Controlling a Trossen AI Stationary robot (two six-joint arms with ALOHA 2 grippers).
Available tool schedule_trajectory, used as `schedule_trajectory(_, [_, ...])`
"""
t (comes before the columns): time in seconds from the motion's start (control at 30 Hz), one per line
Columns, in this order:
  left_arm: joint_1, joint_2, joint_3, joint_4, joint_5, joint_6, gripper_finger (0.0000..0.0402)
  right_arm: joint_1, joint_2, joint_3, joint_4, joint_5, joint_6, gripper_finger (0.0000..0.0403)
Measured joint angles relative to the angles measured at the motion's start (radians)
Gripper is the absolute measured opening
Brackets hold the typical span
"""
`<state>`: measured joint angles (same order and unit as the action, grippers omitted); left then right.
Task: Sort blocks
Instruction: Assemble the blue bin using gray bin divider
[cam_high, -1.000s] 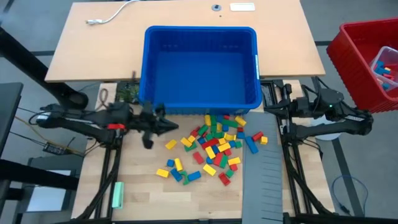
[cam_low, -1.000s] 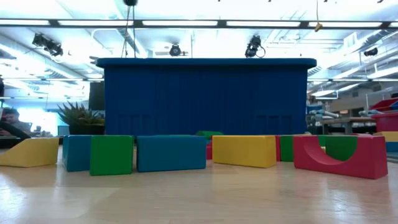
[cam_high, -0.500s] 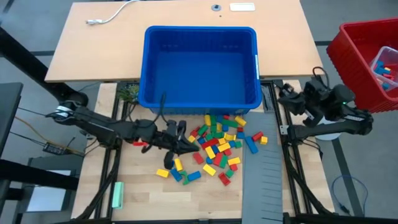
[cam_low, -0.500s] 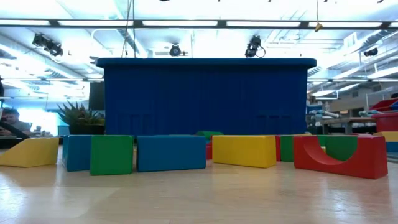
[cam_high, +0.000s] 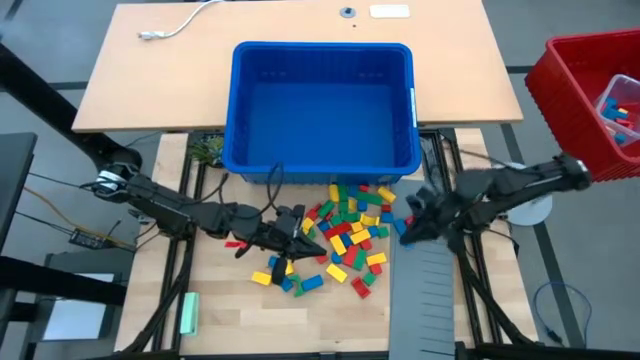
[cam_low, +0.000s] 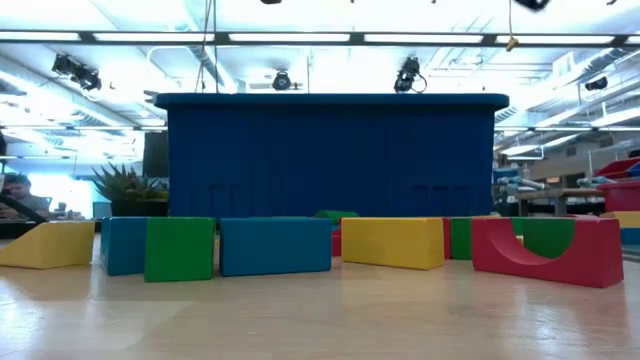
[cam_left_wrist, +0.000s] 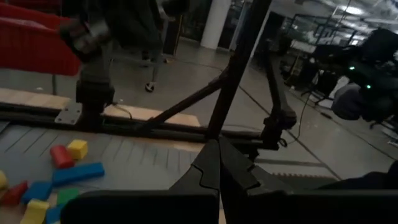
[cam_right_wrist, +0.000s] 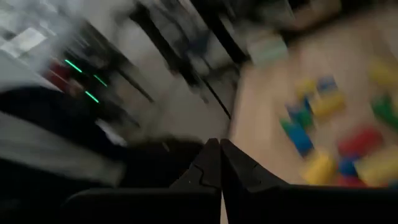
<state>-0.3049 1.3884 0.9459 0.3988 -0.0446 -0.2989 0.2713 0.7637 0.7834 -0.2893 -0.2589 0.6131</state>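
A: The fingers on both arms are pressed fully together with nothing between them. The left gripper (cam_high: 305, 232) sits over the nine o'clock edge of the blocks (cam_high: 348, 232); the right gripper (cam_high: 412, 213) is at their three o'clock edge, near the grey ridged panel (cam_high: 428, 300).

B: And the blocks themselves?

A: A loose mixed heap of red, yellow, green and blue on the tabletop (cam_high: 225, 300), just at six o'clock from the blue bin (cam_high: 322, 160), which looks empty.

B: What could go wrong?

A: I'd judge that closed fingers coming down would shove blocks about instead of picking one. Both arms also converge on one heap, so they could collide. The bricks are packed close, so a grab may catch two colours.
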Motion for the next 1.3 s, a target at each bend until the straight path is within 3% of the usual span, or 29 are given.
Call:
schedule_trajectory(0.17, [-0.012,0.000,0.000,-0.035,-0.010,-0.020,0.0002,0.144,0.105,0.000,-0.092,0.149,0.053,0.0000])
schedule_trajectory(0.5, [-0.048,0.009,0.000,-0.107,-0.010,-0.053,0.0002,0.365,0.400,0.000,0.021,0.309,0.159,0.0000])
schedule_trajectory(0.67, [-0.074,0.039,0.000,-0.168,-0.009,-0.074,0.0002,0.369,0.564,0.000,0.185,0.274,0.172,0.0000])
schedule_trajectory(0.83, [-0.108,0.058,0.000,-0.300,-0.004,-0.106,0.0002,0.387,0.687,-0.001,0.047,0.285,0.364,0.0000])
schedule_trajectory(1.03, [-0.146,0.059,0.000,-0.385,-0.006,-0.105,0.0002,0.427,0.834,0.000,0.053,0.331,0.521,0.0000])
schedule_trajectory(1.3, [-0.156,0.058,0.000,-0.379,-0.042,-0.106,0.0002,0.351,0.938,0.004,0.136,0.392,0.452,0.0000])
